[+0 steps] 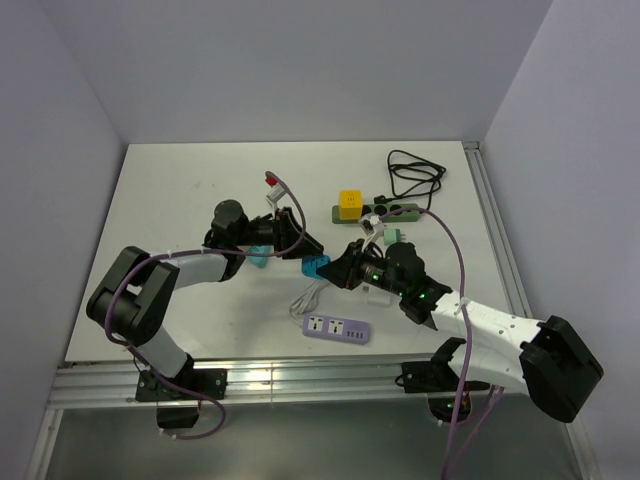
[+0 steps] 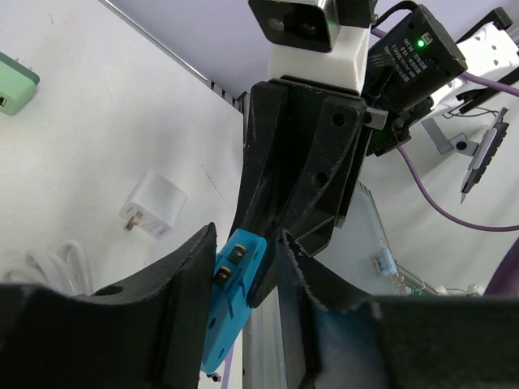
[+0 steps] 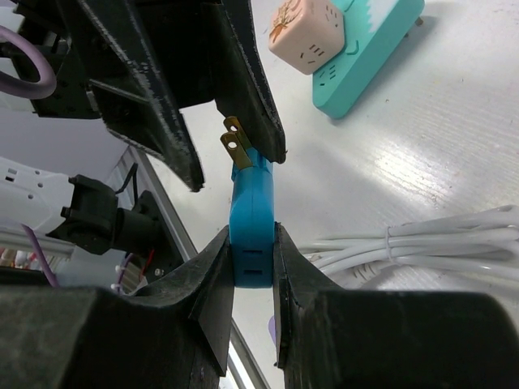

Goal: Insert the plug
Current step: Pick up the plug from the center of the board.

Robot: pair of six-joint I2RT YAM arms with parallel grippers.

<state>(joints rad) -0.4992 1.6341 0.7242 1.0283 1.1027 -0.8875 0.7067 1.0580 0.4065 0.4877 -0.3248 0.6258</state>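
**Blue plug adapter (image 3: 253,219) hanging in mid-air just beyond the purple power strip (image 1: 338,328)**

The right gripper (image 3: 251,247) is clenching the adapter by its rear end, pinching the flat faces between both black fingers. This is leaving the two brass prongs (image 3: 235,142) sticking out free, away from its palm. The left gripper (image 2: 246,239) is reaching in from the opposite side, its jaws standing parted around the prong end. In the right wrist view one of its fingers is lying close against the adapter's edge while the other is standing clear of the prongs, so it is grasping nothing. This is looking like a hand-over or re-grip in the air, probably to get the prongs aimed at a socket. The adapter is hovering above the table past the strip's far edge, toward its left end, not touching it.

The adapter is showing as a slim slab of smooth, glossy blue plastic with rounded corners and small slots on its narrow edge. The prongs are showing as flat metal blades. The fingers are looking matte, rough and tapered.

The strip is lying flat as a lilac bar with rounded ends, its sockets facing up and so reachable from above. A glossy white cable (image 1: 305,298) is lying bundled just beyond the strip's left end. Farther beyond the strip, a green power strip (image 1: 385,210) is carrying a yellow cube (image 1: 350,203).
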